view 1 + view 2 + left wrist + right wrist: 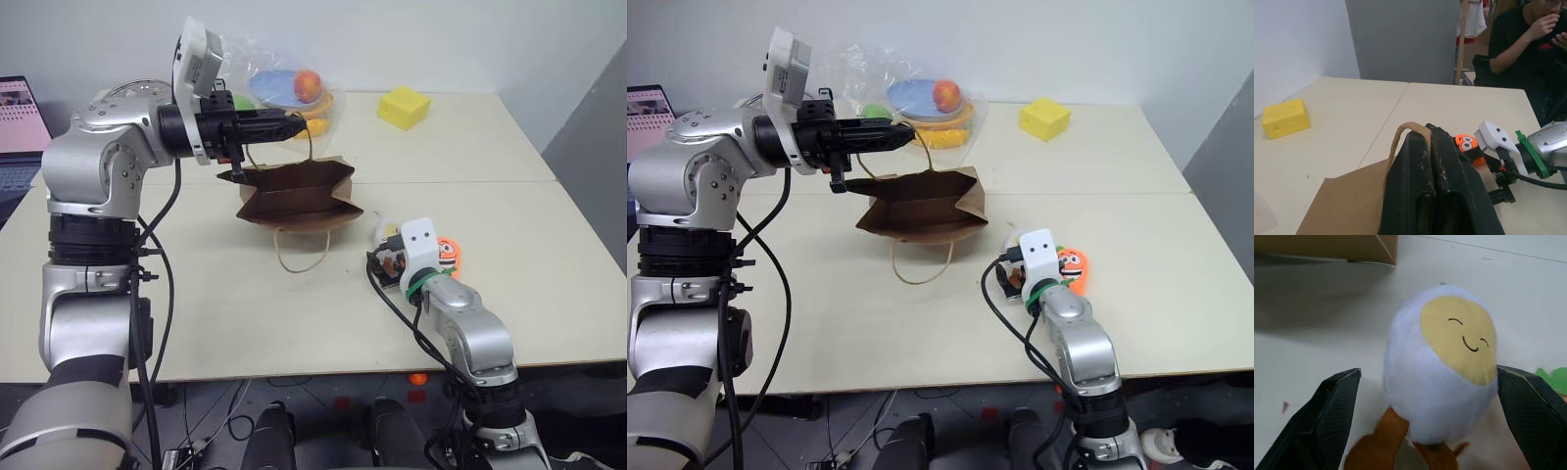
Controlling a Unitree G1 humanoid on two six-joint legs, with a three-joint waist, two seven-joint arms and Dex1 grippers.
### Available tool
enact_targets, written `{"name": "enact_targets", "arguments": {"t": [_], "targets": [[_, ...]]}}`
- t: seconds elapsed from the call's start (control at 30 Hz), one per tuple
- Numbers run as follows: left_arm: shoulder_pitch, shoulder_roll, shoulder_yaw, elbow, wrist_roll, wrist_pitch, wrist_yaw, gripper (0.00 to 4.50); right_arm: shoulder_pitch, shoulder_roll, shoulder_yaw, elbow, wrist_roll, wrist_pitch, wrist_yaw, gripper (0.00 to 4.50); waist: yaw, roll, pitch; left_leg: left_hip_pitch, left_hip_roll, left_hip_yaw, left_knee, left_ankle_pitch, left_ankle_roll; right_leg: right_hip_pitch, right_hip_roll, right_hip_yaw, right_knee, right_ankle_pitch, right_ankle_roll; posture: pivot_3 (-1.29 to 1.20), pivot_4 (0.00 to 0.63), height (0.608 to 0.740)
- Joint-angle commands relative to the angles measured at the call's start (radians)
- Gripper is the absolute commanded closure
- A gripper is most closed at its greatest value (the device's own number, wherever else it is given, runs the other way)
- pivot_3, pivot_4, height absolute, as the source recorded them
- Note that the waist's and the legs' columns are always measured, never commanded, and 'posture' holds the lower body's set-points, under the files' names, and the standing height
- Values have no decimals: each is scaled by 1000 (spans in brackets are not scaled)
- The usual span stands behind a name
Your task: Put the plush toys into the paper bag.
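Observation:
The brown paper bag (299,196) hangs tilted over the table, mouth facing me, with my left gripper (294,125) shut on its upper loop handle (1410,128). The bag's other handle (304,257) rests on the table. A white-and-yellow egg plush toy (1442,367) lies on the table right of the bag. My right gripper (1427,377) is open, one finger on each side of the egg; a gap shows at one finger, and the other is close against the toy. The orange carrot plush toy (449,252) lies just right of the egg, beside my right wrist.
A yellow sponge-like block (404,107) sits at the back right. A clear plastic bag (294,88) holding fruit and plates stands behind the paper bag. A laptop (20,117) is at the far left. A person (1528,44) sits beyond the table's right side.

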Motion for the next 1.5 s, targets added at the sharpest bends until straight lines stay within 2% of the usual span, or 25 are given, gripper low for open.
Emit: {"name": "enact_targets", "arguments": {"t": [0.03,0.2,0.3,0.37,0.53,0.63,0.73,0.87,1.1,1.3,1.5], "targets": [[-3,9,13,-38,-10,-6,2,4500,3,-31,17,-28,-3,-50,12,1393,0,0,0,0,0,0,0,0,0,0,0,0,0,0,0,0,150,740],[10,6,13,-39,-10,-9,8,4500,-8,-78,-14,-76,33,-59,59,3106,0,0,0,0,0,0,0,0,0,0,0,0,0,0,0,0,150,740],[6,3,13,-31,-10,-7,10,4500,-16,-119,-89,-155,140,-26,158,4105,0,0,0,0,0,0,0,0,0,0,0,0,0,0,0,0,150,740],[10,3,14,-30,-11,-7,9,4500,-22,-161,-187,-237,259,47,240,4491,1,0,0,0,0,0,0,0,0,0,0,0,0,0,0,0,150,740],[12,-4,13,-17,-9,-10,10,4500,-25,-256,-358,-367,549,179,401,4491,7,0,0,0,0,0,0,0,0,1,0,0,0,0,0,0,150,740],[3,-7,10,-7,-7,-10,9,4500,-66,-264,-400,-394,673,248,401,4491,4,0,0,0,0,0,0,0,0,1,0,0,0,0,0,0,150,740],[-5,-11,6,-1,-4,-12,4,4500,-150,-239,-368,-403,757,311,354,4491,-1,0,0,0,0,0,1,0,0,1,0,0,0,0,0,0,150,740],[-13,-21,2,5,-2,-12,4,4500,-244,-104,-216,-332,706,280,216,4491,-1,0,0,0,0,0,1,0,1,0,0,0,0,0,0,0,150,740],[-25,-22,3,-6,-13,6,-1,4500,-314,-53,14,-124,519,127,117,4491,4,0,0,-1,0,0,1,0,1,-1,0,0,0,0,0,0,150,740],[-4,-17,6,-26,-20,15,-4,4500,-409,27,87,91,416,-6,88,4491,0,0,0,-1,0,0,0,0,1,-1,0,0,0,0,0,0,150,740],[4,-8,12,-42,-22,29,-5,4500,-457,32,115,161,392,53,103,4491,0,0,0,-1,0,0,-1,0,1,-1,0,0,0,0,0,0,150,740]]}}
